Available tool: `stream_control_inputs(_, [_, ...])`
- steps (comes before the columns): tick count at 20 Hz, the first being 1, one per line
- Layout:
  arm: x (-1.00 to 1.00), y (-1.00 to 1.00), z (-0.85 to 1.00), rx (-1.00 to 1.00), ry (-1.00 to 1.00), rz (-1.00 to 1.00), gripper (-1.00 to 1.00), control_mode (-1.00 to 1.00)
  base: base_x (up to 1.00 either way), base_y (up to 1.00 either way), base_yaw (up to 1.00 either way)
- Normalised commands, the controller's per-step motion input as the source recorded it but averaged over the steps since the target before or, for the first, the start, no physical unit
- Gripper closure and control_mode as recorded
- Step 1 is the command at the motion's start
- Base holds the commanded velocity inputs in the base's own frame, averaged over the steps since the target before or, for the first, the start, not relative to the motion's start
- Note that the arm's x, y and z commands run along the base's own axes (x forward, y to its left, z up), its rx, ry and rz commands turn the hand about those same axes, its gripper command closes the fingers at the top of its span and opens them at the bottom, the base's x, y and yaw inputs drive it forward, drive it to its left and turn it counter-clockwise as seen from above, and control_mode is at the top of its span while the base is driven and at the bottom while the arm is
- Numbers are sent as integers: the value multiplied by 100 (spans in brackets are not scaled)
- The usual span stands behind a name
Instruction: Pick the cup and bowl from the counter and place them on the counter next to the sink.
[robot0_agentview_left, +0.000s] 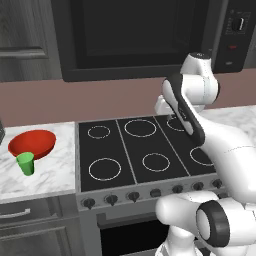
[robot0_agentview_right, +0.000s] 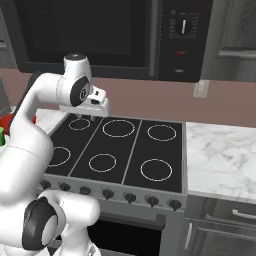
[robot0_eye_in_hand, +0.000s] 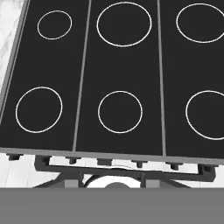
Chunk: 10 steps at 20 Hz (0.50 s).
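The red bowl (robot0_agentview_left: 33, 142) sits on the white marble counter (robot0_agentview_left: 50, 177) left of the stove. The green cup (robot0_agentview_left: 26, 164) stands upright just in front of the bowl, at its near rim. A sliver of the bowl (robot0_agentview_right: 5, 119) and of the cup (robot0_agentview_right: 1, 133) shows at the left edge of the right base view, behind my arm. My gripper (robot0_agentview_right: 87, 118) hangs over the back of the black stovetop (robot0_eye_in_hand: 118, 74), pointing down, well to the right of both. Its fingers are apart with nothing between them. The sink is out of view.
A dark microwave (robot0_agentview_left: 135, 35) hangs over the stovetop, and the pink wall is behind it. A second stretch of marble counter (robot0_agentview_right: 220, 155) lies right of the stove. Knobs (robot0_agentview_left: 133, 196) line the stove's front edge.
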Motion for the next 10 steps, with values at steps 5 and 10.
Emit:
stream_control_inputs(5, [-17,9,0,0,0,0,-100,-100,0,0,0])
stream_control_inputs(10, [-39,33,0,0,-4,3,-100,-100,0,0,0])
